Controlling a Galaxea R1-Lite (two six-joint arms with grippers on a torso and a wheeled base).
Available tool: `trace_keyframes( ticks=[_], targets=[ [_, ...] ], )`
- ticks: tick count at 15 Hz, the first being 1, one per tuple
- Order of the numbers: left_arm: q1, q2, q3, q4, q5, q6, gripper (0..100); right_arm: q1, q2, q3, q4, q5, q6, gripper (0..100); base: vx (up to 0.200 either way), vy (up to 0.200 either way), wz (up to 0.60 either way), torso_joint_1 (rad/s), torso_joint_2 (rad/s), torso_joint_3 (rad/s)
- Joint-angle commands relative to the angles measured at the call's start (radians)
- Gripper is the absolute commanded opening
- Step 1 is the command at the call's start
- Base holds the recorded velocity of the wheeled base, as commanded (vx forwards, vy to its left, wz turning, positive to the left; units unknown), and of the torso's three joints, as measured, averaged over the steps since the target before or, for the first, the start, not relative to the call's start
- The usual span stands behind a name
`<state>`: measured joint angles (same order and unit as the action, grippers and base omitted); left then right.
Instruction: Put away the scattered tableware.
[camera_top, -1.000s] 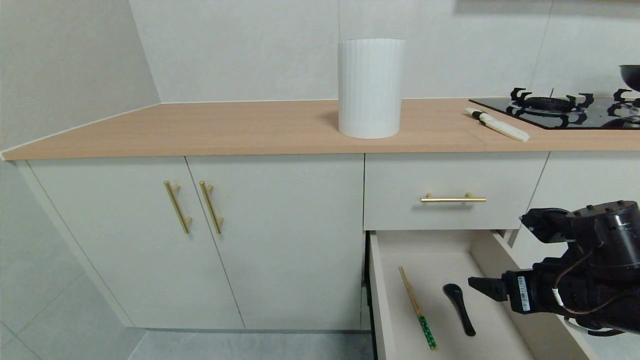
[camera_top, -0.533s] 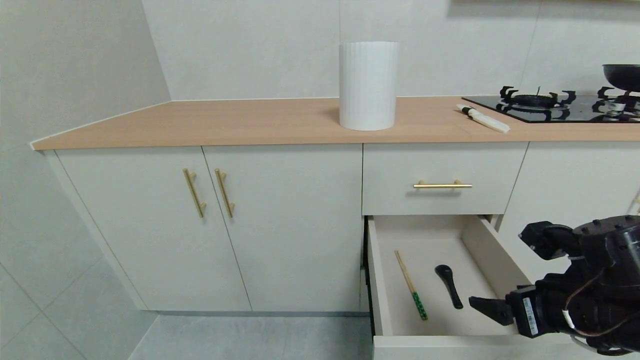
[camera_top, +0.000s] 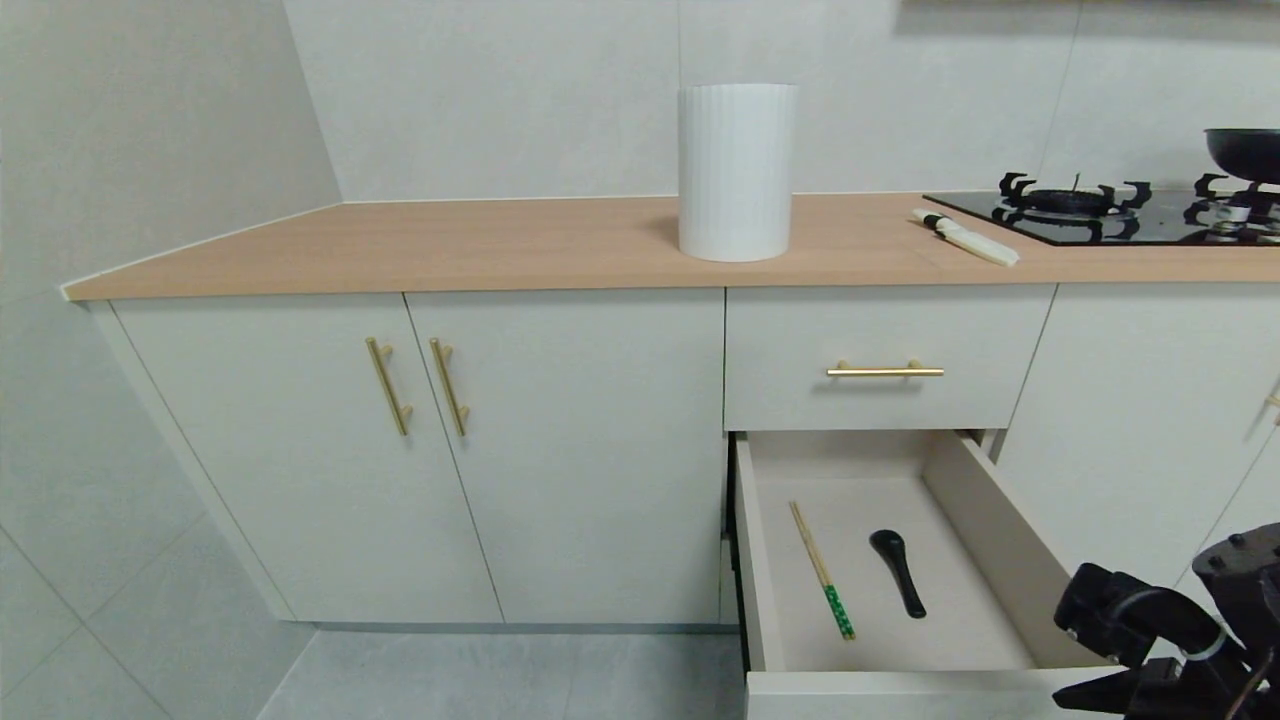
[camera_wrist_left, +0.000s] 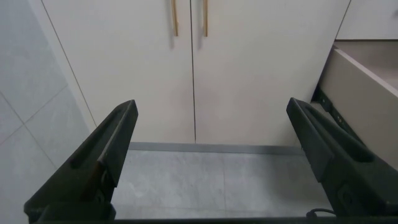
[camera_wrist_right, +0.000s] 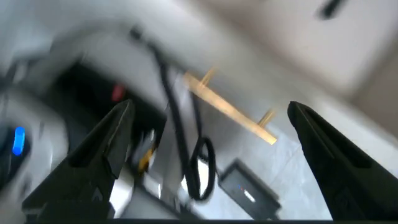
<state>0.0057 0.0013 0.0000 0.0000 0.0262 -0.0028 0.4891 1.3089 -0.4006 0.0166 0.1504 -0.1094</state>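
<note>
You're in a home kitchen.
You can tell by the wood-look countertop over pale cupboards with brass handles, the black gas hob with a dark pan on it at the right, the tiled wall behind, and the open drawer holding chopsticks and a black spoon.

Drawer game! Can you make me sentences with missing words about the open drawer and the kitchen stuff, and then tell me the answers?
The open drawer holds chopsticks and a black ____.
The painted end of the chopsticks is ____.
The tall white container stands on the wooden ____.
The upper drawer, right above the open one, is ____.
Missing words: spoon; green; countertop; shut.
</note>
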Motion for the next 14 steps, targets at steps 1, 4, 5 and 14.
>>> trace_keyframes(
  ticks=[1,4,5,14],
  targets=[
    [0.0,0.0,0.0,0.0,0.0,0.0,100,0.002,0.003,0.0,0.014,0.012,-0.007,100,0.0,0.0,0.0,0.0,0.0,0.0],
    [0.0,0.0,0.0,0.0,0.0,0.0,100,0.003,0.096,0.0,0.013,0.031,-0.007,100,0.0,0.0,0.0,0.0,0.0,0.0],
    [0.0,0.0,0.0,0.0,0.0,0.0,100,0.003,0.136,-0.001,0.008,0.034,-0.006,100,0.0,0.0,0.0,0.0,0.0,0.0],
    [0.0,0.0,0.0,0.0,0.0,0.0,100,-0.021,0.23,-0.063,0.003,0.024,0.056,100,0.0,0.0,0.0,0.0,0.0,0.0]
  ],
)
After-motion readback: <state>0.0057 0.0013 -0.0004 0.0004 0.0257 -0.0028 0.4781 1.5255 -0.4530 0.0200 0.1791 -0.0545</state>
